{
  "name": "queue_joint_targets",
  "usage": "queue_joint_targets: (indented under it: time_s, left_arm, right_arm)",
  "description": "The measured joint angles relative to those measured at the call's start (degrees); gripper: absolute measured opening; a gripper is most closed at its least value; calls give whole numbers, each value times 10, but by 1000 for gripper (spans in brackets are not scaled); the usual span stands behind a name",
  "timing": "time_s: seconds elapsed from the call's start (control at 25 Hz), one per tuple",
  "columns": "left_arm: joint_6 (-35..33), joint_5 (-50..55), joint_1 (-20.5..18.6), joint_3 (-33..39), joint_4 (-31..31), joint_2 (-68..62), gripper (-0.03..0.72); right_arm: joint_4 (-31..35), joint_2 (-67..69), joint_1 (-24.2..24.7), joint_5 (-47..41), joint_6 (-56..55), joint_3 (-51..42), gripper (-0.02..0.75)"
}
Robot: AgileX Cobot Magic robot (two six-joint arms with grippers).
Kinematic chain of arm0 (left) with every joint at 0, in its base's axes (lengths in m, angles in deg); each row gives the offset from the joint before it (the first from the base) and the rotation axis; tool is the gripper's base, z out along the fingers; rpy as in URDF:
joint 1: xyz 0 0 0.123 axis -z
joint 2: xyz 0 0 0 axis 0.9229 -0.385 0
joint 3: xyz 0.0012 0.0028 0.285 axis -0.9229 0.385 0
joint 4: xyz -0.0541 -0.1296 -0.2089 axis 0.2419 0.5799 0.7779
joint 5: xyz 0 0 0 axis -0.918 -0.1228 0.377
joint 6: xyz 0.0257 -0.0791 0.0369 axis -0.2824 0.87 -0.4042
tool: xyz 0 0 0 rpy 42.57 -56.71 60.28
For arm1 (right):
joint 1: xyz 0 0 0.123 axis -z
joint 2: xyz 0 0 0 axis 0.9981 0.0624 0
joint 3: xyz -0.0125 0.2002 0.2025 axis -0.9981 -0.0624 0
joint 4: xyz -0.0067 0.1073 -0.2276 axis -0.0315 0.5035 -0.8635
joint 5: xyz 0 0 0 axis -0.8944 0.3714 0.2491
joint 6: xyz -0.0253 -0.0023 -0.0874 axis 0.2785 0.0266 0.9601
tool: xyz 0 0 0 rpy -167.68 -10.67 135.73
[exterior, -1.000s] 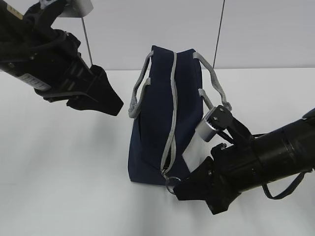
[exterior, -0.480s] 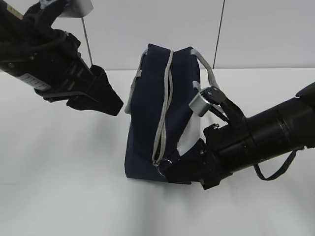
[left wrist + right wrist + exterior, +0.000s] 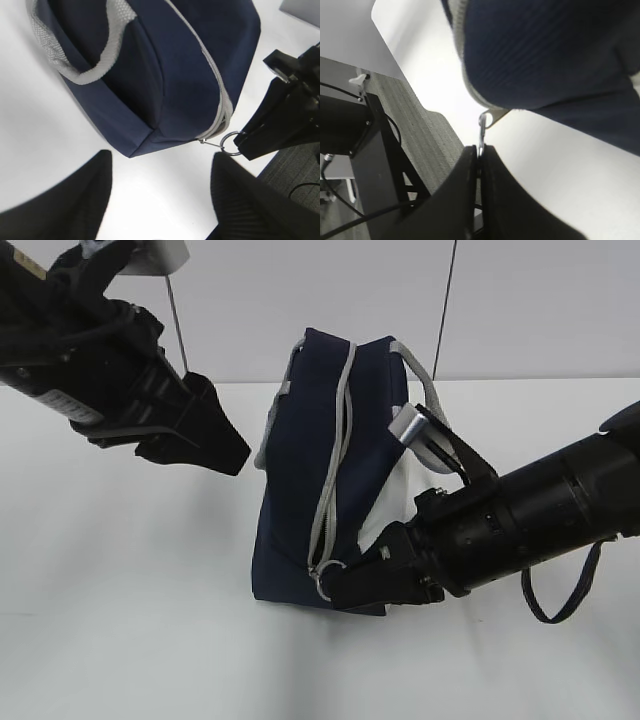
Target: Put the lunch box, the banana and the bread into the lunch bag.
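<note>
Standing on white surface (image 3: pixel 120 620), navy lunch bag (image 3: pixel 300 490) leans slightly, grey zipper (image 3: pixel 335 475) running down near end. Right claw (image 3: pixel 345 585) clenched on metal ring pull (image 3: pixel 328 578) at bag's lower corner, arm reaching in low from right. Left claw (image 3: pixel 215 445) released, jaws apart, raised left of bag, apart from it. No readable writing.

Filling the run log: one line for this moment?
right end effector: shut on ring pull | left end effector: open, empty, apart from lunch bag | lunch bag: upright on table, zipper partly open
</note>
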Motion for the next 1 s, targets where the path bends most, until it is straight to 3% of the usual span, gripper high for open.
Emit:
queue_joint_targets:
  time_s: [0.24,0.56,0.8,1.0]
  left_arm:
    - [0,0,0,0,0,0,434]
    - [0,0,0,0,0,0,434]
    - [0,0,0,0,0,0,434]
    - [0,5,0,0,0,0,434]
  right_arm:
    - [1,0,0,-17,-102,0,-16]
    - [-1,0,0,-17,-106,0,-1]
    - [0,0,0,-20,-97,0,190]
    - [0,0,0,-20,-44,0,247]
